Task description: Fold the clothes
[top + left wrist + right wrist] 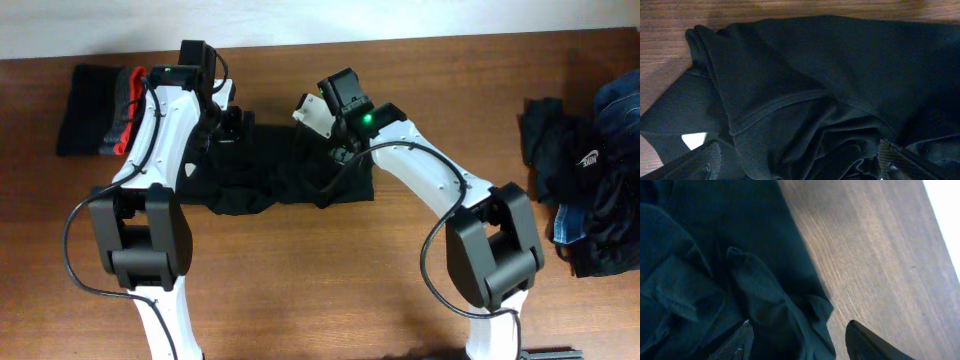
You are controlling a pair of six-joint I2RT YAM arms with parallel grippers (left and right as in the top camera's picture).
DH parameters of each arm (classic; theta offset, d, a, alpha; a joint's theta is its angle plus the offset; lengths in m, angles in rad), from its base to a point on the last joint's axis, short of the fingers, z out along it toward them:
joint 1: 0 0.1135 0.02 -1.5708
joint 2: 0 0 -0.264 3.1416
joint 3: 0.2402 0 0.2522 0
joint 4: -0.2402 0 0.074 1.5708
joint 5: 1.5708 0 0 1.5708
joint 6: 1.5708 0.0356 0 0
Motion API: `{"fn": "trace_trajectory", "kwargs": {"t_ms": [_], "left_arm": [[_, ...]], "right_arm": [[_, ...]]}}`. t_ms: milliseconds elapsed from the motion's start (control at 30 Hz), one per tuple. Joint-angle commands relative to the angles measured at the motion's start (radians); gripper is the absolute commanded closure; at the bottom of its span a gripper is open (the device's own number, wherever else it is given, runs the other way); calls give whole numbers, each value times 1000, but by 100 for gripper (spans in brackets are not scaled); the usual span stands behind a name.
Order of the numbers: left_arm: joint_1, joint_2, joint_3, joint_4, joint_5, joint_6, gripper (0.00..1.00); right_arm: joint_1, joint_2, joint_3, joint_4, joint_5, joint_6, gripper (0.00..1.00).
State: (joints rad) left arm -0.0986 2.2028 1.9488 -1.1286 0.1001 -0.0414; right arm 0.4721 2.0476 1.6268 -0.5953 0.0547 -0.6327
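Note:
A crumpled black shirt (280, 165) lies in the middle of the wooden table (330, 280). My left gripper (228, 125) hangs over its left end, open wide. In the left wrist view its fingers (710, 157) stand at the lower corners, and the gripper (799, 155) spans bunched folds and a hemmed edge of the shirt (840, 65). My right gripper (335, 152) is at the shirt's top right part, open. In the right wrist view it (799, 332) straddles a loose fold at the shirt's (715, 255) edge, one finger over fabric, the other over bare wood (880, 255).
A folded stack of dark and grey-red clothes (100, 122) sits at the far left. A loose heap of black and blue clothes (600, 170) lies at the right edge. A small white tag (694, 140) shows beside the left finger.

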Motion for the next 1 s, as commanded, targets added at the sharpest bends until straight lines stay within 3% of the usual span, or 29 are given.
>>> {"fn": "trace_trajectory", "kwargs": {"t_ms": [0, 200, 400, 467, 667, 967], "left_arm": [[1, -34, 23, 2, -4, 12, 1], [2, -34, 23, 2, -4, 12, 1], [1, -34, 23, 2, -4, 12, 1], [2, -34, 23, 2, -4, 12, 1], [2, -34, 23, 2, -4, 12, 1], [1, -34, 23, 2, -4, 12, 1]], "right_arm": [[6, 21, 2, 10, -24, -14, 36], [6, 53, 2, 13, -29, -14, 36], [6, 68, 2, 18, -29, -14, 44], [6, 69, 2, 28, -29, -14, 53], [6, 69, 2, 62, -44, -14, 96], [27, 68, 62, 96, -43, 5, 96]]}}
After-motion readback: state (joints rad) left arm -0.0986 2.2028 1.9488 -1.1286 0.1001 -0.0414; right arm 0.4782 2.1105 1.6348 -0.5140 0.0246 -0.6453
